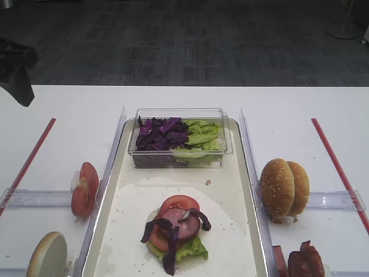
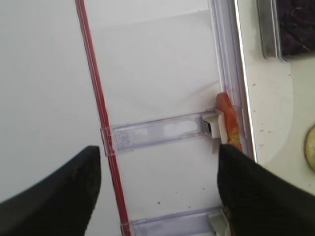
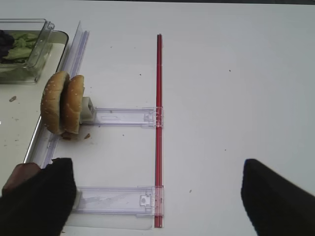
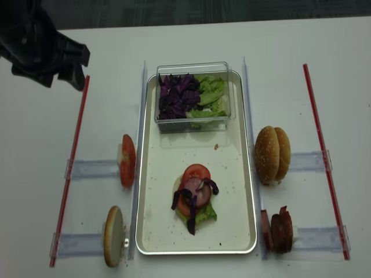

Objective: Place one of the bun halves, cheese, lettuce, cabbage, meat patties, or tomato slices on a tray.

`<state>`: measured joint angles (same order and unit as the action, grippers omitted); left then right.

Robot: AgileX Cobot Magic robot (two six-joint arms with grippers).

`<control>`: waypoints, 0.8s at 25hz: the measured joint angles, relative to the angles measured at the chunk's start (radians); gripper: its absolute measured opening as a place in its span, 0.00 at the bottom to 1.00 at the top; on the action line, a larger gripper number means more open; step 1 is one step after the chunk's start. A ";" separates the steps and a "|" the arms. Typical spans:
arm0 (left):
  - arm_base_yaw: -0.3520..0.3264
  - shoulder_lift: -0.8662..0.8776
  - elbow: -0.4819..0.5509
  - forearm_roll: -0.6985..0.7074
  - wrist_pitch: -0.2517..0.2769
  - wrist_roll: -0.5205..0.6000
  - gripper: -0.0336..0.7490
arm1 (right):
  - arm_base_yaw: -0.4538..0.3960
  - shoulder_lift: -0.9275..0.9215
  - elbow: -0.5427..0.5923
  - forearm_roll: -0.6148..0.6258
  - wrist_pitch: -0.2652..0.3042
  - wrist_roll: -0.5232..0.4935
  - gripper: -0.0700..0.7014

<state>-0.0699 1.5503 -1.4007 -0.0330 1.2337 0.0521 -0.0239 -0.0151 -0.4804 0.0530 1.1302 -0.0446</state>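
You are looking at a white bench [image 1: 173, 98] with dark carpet beyond it. The tray [image 4: 152, 231] is sitting at centre, carrying a stack of lettuce [image 4: 200, 215], a meat patty, a tomato slice [image 4: 196, 172] and cabbage [image 4: 186, 200] shreds. A clear box [image 4: 194, 68] is resting at the tray's 12 o'clock end. Bun halves [image 4: 272, 154] are standing at 3 o'clock of the tray. Your left gripper [image 2: 157, 191] is hovering at 10 o'clock, fingers spread wide, holding nothing. Your right gripper [image 3: 157, 196] is also standing wide apart above the bare bench
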 joint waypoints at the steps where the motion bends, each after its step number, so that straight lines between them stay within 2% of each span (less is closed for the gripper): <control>1: 0.000 -0.021 0.020 0.000 0.000 0.000 0.63 | 0.000 0.000 0.000 0.000 0.000 0.000 0.99; 20: 0.000 -0.520 0.422 -0.006 0.003 0.014 0.63 | 0.000 0.000 0.000 0.000 0.000 0.000 0.99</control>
<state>-0.0699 1.0304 -0.9788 -0.0389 1.2372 0.0663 -0.0239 -0.0151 -0.4804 0.0530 1.1302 -0.0446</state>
